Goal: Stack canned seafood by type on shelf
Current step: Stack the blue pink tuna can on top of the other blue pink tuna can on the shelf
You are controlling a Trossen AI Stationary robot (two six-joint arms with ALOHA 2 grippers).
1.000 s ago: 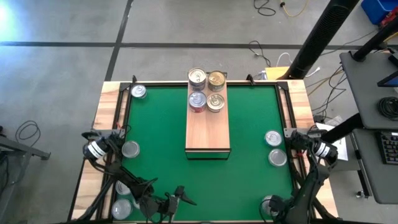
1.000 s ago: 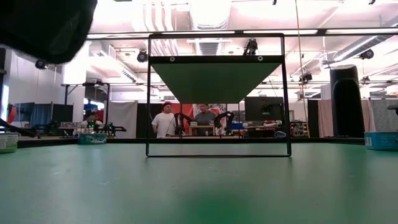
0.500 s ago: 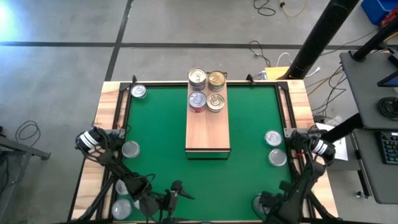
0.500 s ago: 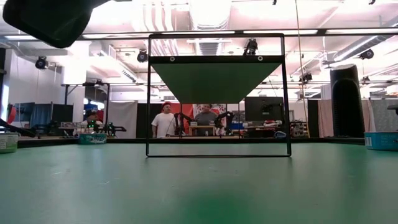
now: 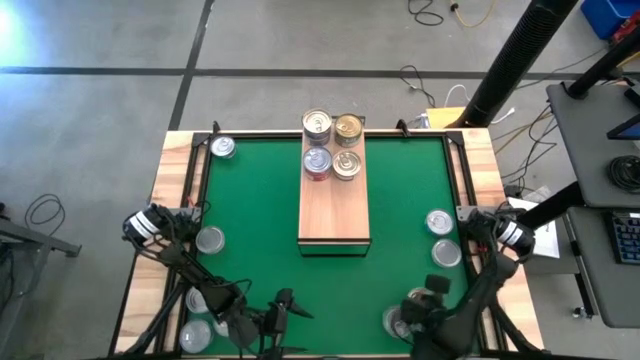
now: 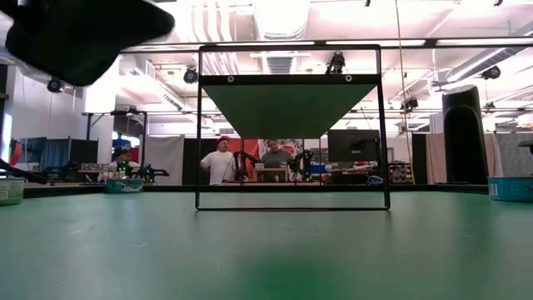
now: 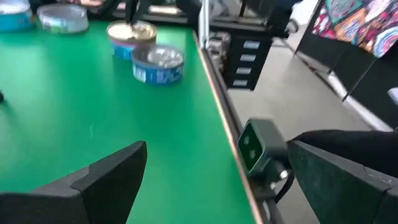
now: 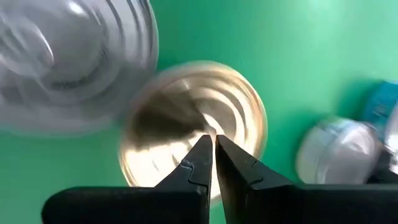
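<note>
The shelf [image 5: 334,210] lies mid-table, reaching toward the far edge. On its far end stand two silver-topped tins [image 5: 317,142] and two gold-topped tins [image 5: 348,146]. Loose tins rest on the green mat at the right edge [image 5: 441,236] and the left side [image 5: 211,240]. My right gripper [image 8: 213,142] is shut, low over a gold-topped tin [image 8: 186,118] near the near-right corner [image 5: 412,310]. A silver tin [image 8: 68,56] sits beside that one. My left gripper [image 7: 217,152] is open near the near edge [image 5: 283,308], holding nothing. My right gripper points down with its shut fingertips [image 8: 202,149] over the gold tin's lid [image 8: 177,106], near the lid's middle. I cannot tell whether they touch it. The tin stands upright on the mat.
More tins sit at the far-left corner [image 5: 222,148] and the near-left corner [image 5: 196,318]. The left wrist view shows two tins [image 7: 147,51] by the mat's dark rim [image 7: 214,99]. Another tin [image 8: 336,152] lies close to my right gripper. People stand far behind the table [image 6: 250,162].
My right gripper has moved from the near-right corner toward the table's left and a little farther in, ending over the tins there. My left arm has shifted slightly farther in. The shelf and its tins have stayed put.
</note>
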